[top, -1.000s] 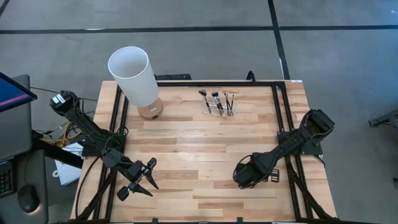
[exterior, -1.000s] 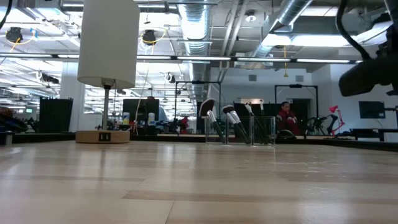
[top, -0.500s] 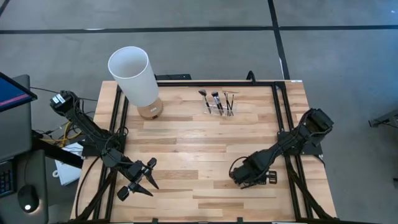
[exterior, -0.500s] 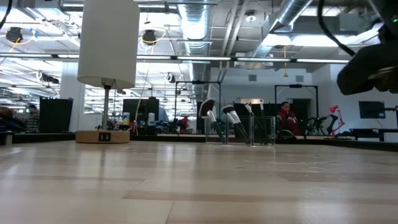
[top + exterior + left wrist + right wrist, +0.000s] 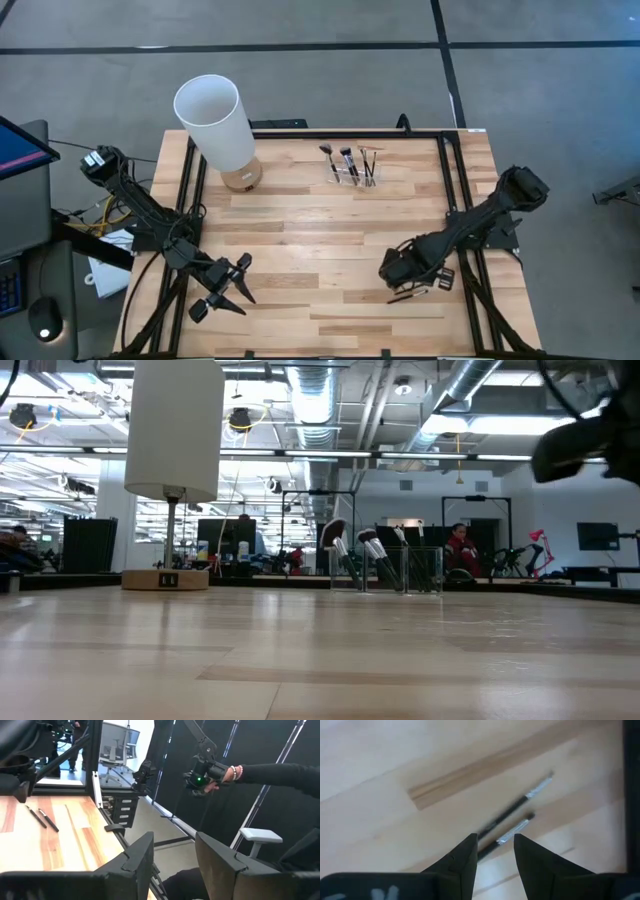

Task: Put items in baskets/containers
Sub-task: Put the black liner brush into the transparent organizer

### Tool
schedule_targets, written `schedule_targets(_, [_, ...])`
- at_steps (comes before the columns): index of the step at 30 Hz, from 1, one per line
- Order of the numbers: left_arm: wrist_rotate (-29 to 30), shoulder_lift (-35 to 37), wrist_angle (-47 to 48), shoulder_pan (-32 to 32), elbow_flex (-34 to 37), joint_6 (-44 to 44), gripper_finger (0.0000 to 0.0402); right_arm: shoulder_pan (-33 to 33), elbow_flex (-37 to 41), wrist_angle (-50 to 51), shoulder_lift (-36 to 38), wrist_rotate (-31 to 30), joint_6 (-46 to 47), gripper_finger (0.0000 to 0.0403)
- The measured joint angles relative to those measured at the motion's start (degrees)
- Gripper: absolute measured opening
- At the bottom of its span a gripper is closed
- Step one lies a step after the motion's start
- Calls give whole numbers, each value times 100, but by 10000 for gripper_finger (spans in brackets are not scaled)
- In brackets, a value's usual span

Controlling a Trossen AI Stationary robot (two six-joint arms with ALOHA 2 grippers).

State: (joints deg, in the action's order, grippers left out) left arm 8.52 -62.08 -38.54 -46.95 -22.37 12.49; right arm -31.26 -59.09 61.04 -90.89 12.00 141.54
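Two thin makeup brushes (image 5: 512,832) with dark handles and silver ferrules lie flat and side by side on the table near its right near part (image 5: 412,293). My right gripper (image 5: 492,847) hovers open above them (image 5: 398,272), one finger on either side, touching neither. The clear brush holder (image 5: 352,172) stands near the far edge, with several brushes upright in its slots (image 5: 385,568). My left gripper (image 5: 232,290) waits open at the near left (image 5: 172,855). Its wrist view shows the same two brushes (image 5: 42,817) across the table.
A tall white cylinder lamp (image 5: 215,120) on a wooden base stands at the far left (image 5: 175,430). A dark metal frame (image 5: 445,165) runs along the table's edges. Bare wood (image 5: 310,240) lies between the arms. A person's sleeved arm holding a device (image 5: 210,772) shows beyond the table.
My right gripper has risen and drawn back a little toward the table's right edge. The two brushes now show on the wood just near of it. The left arm and the holder have kept still.
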Motion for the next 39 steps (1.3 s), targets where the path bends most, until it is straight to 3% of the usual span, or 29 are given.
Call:
schedule_targets(7, [-22, 0, 1, -65, 0, -1, 143, -111, -304, 39, -362, 13, 50, 123])
schedule_targets(16, [-20, 0, 0, -64, 0, 0, 143, -720, -429, 189, -361, 488, 221, 123])
schedule_targets(23, [258, 1, 0, -51, 0, -20, 143, -1064, -1311, 403, -652, 443, 291, 123])
schedule_targets(30, [284, 2, -2, -52, 0, -21, 143, -1097, -2652, 666, -1603, -38, 121, 123])
schedule_targets(34, [351, 2, -2, -47, 0, -20, 143, -1054, -2721, 898, -1836, -78, -22, 123])
schedule_targets(39, [540, 2, -3, -33, 0, -20, 143, -971, -2723, 1103, -1821, -606, -317, 123])
